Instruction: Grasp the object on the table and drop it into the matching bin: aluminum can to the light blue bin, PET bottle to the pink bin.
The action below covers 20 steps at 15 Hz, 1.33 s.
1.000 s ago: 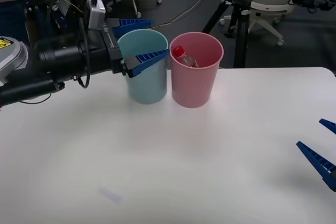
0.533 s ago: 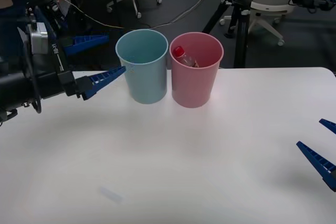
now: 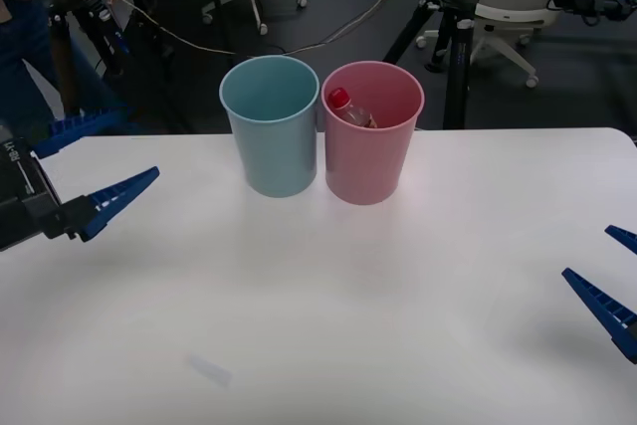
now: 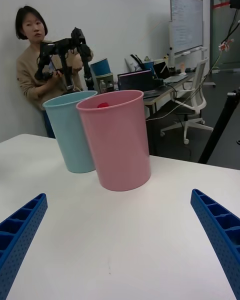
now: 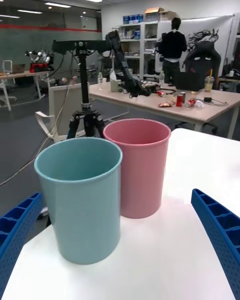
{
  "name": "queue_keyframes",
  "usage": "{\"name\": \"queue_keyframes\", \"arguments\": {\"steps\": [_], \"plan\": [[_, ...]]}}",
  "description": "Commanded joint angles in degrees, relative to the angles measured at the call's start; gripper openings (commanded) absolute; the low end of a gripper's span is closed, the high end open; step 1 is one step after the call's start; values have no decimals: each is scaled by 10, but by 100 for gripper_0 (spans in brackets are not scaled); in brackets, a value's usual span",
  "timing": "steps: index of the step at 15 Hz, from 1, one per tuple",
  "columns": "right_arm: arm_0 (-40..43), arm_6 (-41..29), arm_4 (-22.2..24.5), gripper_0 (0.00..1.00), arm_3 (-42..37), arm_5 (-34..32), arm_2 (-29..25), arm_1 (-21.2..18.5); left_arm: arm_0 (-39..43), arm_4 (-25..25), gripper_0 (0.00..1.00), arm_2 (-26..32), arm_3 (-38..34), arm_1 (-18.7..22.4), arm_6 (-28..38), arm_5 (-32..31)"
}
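PET bottle (image 3: 350,111) lies tilted inside the pink bin (image 3: 371,151), which touches the light blue bin (image 3: 272,141) on the desk (image 3: 328,325); left end effector (image 3: 95,166) and right end effector (image 3: 609,271) both released, well apart from bins.

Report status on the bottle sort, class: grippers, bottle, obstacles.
Left gripper open, at table's left edge. Right gripper open, parked at right edge. PET bottle inside pink bin. Nothing in the way.
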Motion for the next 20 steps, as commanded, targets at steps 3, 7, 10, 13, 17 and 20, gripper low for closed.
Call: {"name": "queue_keyframes", "arguments": {"steps": [3,7,10,13,17,20], "plan": [[0,0,0,100,0,0,0,0,63,-68,100,78,-1,-96,5,-62],[0,0,0,100,0,0,0,0,118,-100,100,132,-12,-170,5,-99],[0,0,0,100,0,0,0,0,169,-100,100,149,-36,-193,-2,-108],[0,0,0,100,0,0,0,0,208,-72,100,150,-40,-193,-13,-114],[0,0,0,100,0,0,0,0,226,-63,100,157,-40,-194,-27,-115],[0,0,0,100,0,0,0,0,226,-63,100,157,-40,-194,-27,-115]]}}
